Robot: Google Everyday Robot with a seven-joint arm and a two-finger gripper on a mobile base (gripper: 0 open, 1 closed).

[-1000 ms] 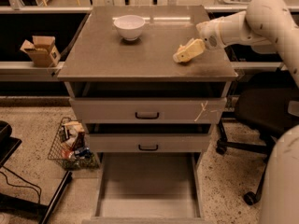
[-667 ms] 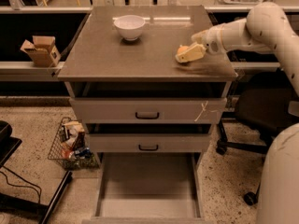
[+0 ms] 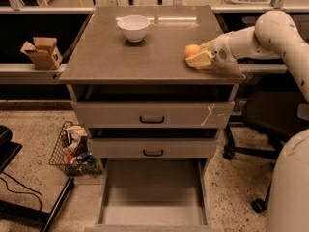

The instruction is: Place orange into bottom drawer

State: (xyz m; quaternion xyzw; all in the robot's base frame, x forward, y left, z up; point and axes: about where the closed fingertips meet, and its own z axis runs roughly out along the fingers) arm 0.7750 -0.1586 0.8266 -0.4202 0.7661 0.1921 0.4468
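Observation:
The orange [image 3: 191,50] rests on the grey cabinet top [image 3: 145,57], near its right front corner. My gripper [image 3: 198,58] reaches in from the right and sits low on the top, right against the orange's near right side; I cannot tell whether it grips the fruit. The bottom drawer [image 3: 152,190] is pulled out below, and its flat grey floor is bare. The two upper drawers show closed grey fronts with black handles.
A white bowl [image 3: 133,27] stands at the back left of the top. A cardboard box [image 3: 42,52] sits on a shelf to the left. A wire basket [image 3: 75,149] of items stands on the floor at left. An office chair [image 3: 270,115] is at right.
The gripper has shifted slightly right and lower over the cabinet top. The orange now shows at its tip, where it was hidden before.

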